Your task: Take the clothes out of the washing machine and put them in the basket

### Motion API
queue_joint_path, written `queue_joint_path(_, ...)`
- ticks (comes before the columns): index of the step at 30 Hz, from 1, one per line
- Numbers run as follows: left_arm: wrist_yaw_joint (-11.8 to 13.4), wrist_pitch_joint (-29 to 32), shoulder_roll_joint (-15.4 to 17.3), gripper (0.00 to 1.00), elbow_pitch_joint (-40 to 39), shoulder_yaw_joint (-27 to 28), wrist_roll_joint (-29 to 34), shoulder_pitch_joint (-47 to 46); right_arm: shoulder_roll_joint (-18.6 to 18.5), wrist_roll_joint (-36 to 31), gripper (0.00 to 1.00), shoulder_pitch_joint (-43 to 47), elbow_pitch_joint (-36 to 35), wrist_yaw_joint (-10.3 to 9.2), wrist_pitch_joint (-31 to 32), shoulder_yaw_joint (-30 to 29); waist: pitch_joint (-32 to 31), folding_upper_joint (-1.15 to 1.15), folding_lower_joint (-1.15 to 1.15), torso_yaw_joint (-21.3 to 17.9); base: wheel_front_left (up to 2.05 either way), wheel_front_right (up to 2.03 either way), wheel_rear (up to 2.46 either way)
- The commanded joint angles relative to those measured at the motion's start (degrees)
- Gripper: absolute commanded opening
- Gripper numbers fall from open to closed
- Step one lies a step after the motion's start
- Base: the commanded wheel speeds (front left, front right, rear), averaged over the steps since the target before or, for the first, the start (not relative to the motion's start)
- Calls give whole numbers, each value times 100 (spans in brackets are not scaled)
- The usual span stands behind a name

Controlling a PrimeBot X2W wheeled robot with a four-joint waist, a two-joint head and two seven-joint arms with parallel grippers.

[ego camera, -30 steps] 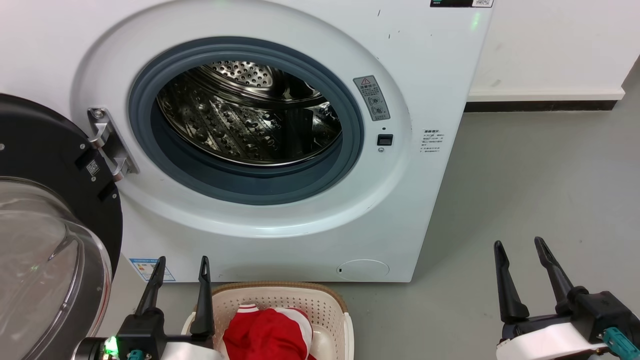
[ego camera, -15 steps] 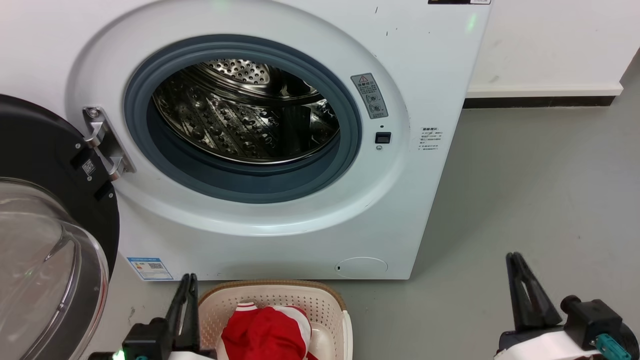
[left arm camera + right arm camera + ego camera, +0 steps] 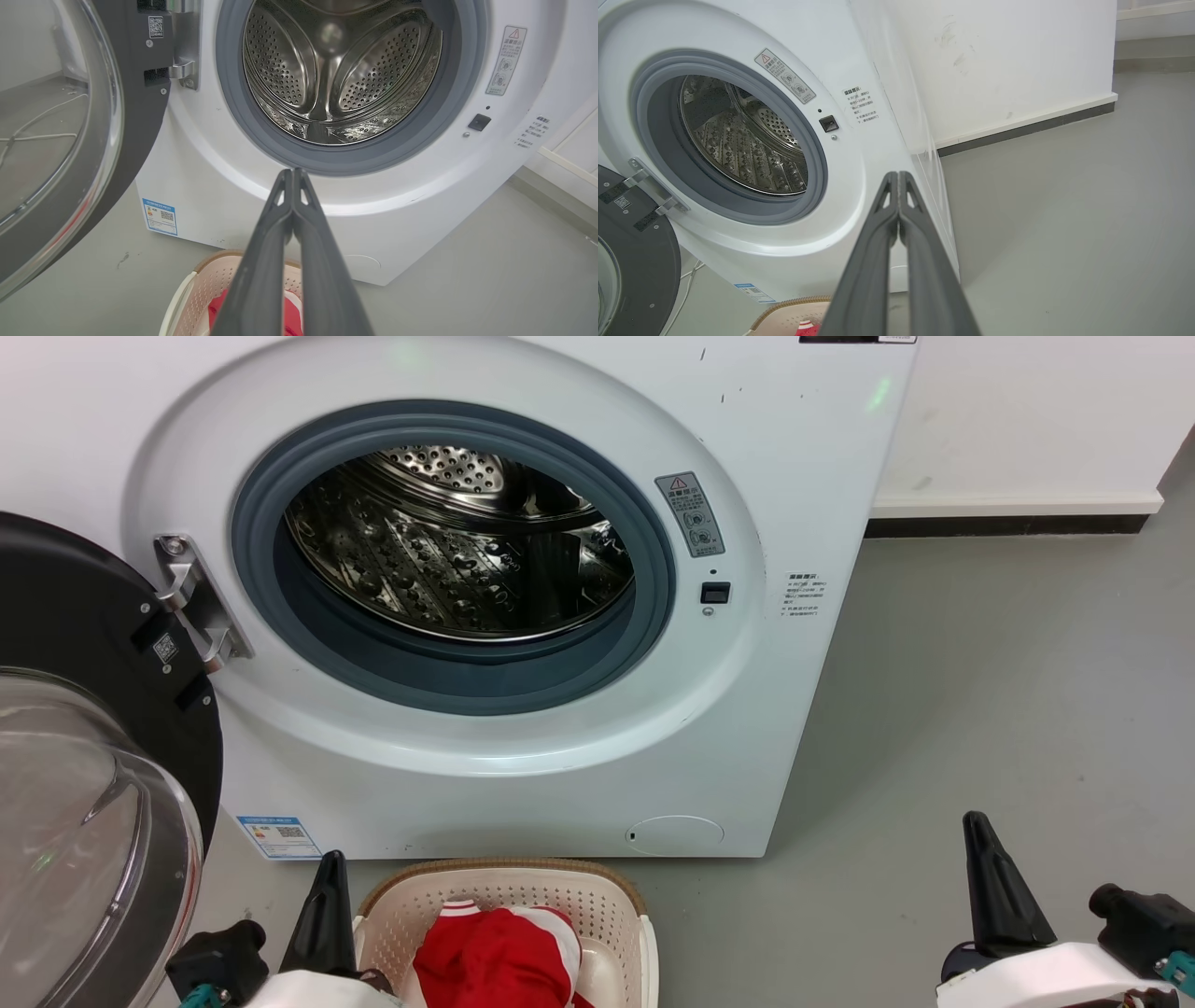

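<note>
Looked down from the head on the washing machine [image 3: 803, 448], door [image 3: 75, 616] swung wide to the left, and found no fabric in the steel drum [image 3: 448, 560]. Saw the clothes [image 3: 499, 957] heaped red in the basket [image 3: 509, 871] on the floor [image 3: 980, 663] just before the machine. Caught the left tool [image 3: 329, 863] low beside the basket's left rim and the right tool [image 3: 977, 826] well off over bare floor, each pressed shut with nothing held.

Along the left wrist, met fingers [image 3: 261, 261] touching at the tips, empty, aimed at the lower gasket [image 3: 327, 163], with basket and a patch of red below. Found the drum bare there too, right to the back.

Along the right wrist, saw the tool's tips meeting on nothing, with the machine's front to the left and a sliver of basket rim at the bottom.

Judged the unloading finished, as far as could be seen. Called for little next: perhaps a last look at the drum's near lower lip, hidden behind the gasket.
</note>
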Motion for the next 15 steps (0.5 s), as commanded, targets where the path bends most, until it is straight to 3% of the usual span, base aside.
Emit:
queue_joint_path(1,-35,46,13,0,-57,39,-254,-176,-47,269,0,-202,-45,0,39,-9,0,-1,0,2,0,0,0)
queue_joint_path(15,-135,345,2,0,67,141,-1526,-354,-93,1565,0,-345,69,-1,304,-43,4,-1,0,16,0,0,0)
